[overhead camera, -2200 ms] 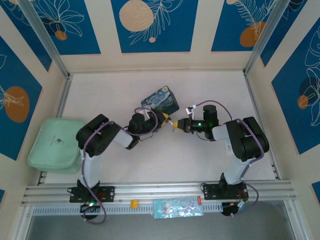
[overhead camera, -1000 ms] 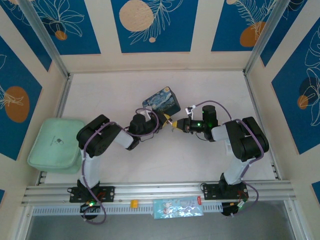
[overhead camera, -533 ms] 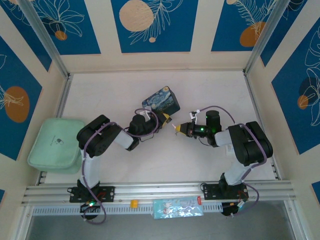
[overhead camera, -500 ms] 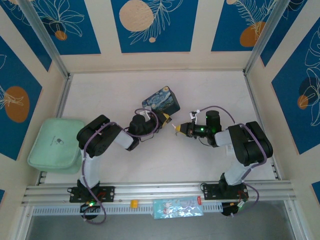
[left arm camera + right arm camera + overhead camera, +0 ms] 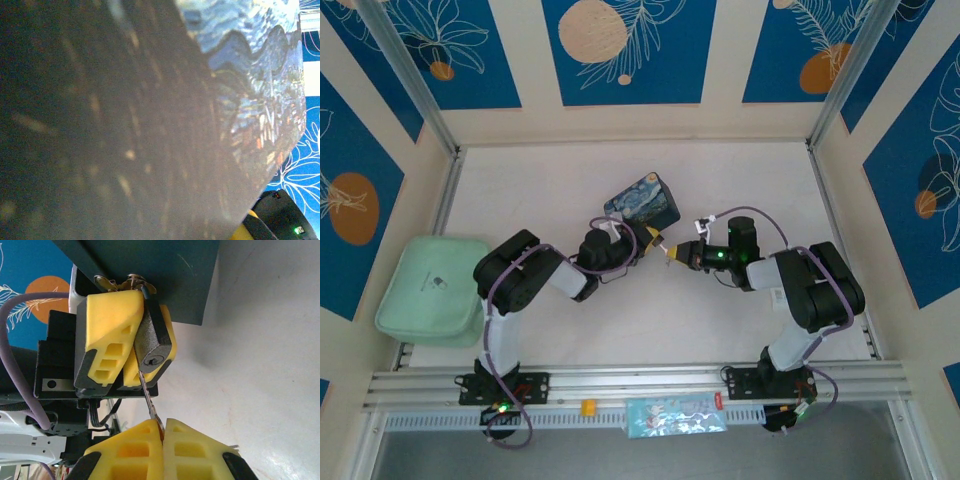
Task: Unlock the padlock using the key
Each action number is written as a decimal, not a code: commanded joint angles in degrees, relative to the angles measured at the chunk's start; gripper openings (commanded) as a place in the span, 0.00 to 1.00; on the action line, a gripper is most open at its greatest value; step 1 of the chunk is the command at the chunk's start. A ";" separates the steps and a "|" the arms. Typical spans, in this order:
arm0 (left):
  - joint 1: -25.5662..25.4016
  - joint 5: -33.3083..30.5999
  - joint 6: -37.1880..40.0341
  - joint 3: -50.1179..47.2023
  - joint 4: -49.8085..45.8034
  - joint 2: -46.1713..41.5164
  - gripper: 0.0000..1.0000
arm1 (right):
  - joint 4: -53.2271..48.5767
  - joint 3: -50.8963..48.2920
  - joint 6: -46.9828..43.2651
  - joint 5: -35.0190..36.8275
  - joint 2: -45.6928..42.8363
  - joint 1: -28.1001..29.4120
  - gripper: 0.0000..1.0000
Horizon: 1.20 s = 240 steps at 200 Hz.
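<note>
The dark padlock (image 5: 156, 340) is clamped between the yellow fingers (image 5: 110, 320) of my left gripper (image 5: 650, 238), keyhole end facing my right gripper. Its shackle runs up into a brassy hasp (image 5: 131, 282) on the blue starry-night box (image 5: 642, 200). My right gripper (image 5: 163, 432) is shut on the thin key (image 5: 151, 402). The key's blade slants up and its tip meets the padlock's lower edge just left of the keyhole (image 5: 152, 360). In the left wrist view the box (image 5: 250, 75) is blurred and very close, and the right gripper (image 5: 245, 234) peeks in at the bottom right.
A mint-green pouch (image 5: 430, 288) lies at the table's left edge. A small packet (image 5: 675, 415) and a little yellow piece (image 5: 588, 407) sit on the front rail. Patterned walls close in the table on three sides.
Half a second ago the right gripper had drawn back to the right, away from the padlock; now it is back at the padlock with the key. The left arm and box stayed put.
</note>
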 commanded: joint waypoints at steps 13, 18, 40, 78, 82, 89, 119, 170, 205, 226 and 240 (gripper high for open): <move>-0.53 -0.44 -1.23 -0.29 2.62 -0.65 0.00 | -0.41 1.11 0.42 0.47 -0.21 0.44 0.00; -0.52 -0.48 -1.29 -0.29 2.67 -0.69 0.00 | -0.33 1.20 0.52 0.56 -0.01 0.47 0.00; -0.61 -0.26 -1.30 -0.28 2.72 -0.92 0.00 | 0.54 1.44 1.17 0.78 0.52 0.70 0.00; -0.78 -0.35 -1.30 -0.22 2.80 -1.37 0.00 | 0.93 1.83 1.38 1.26 0.68 1.10 0.00; -0.75 -0.35 -1.35 -0.19 2.81 -1.44 0.00 | 0.97 1.92 1.36 1.30 0.68 1.12 0.00; -0.81 -0.36 -1.40 -0.20 2.88 -1.44 0.00 | 0.98 2.09 1.37 1.35 0.67 1.20 0.00; -0.95 -0.53 -1.68 -0.37 3.49 -1.47 0.00 | 0.74 2.46 1.34 1.70 0.82 1.49 0.00; -0.87 -1.58 -2.01 -1.21 4.63 -0.88 0.00 | -1.09 0.42 0.21 1.96 -0.55 1.04 0.00; -0.90 -2.02 -2.07 -1.17 5.02 -0.81 0.00 | -0.97 -1.22 0.24 2.32 -1.26 0.12 0.00; -0.97 -2.02 -1.88 -0.82 4.67 -1.01 0.00 | -0.34 -1.22 0.63 2.23 -1.12 0.15 0.00; -0.97 -1.85 -1.83 -0.56 4.65 -1.10 0.00 | -0.15 -0.98 0.71 2.23 -1.11 0.15 0.00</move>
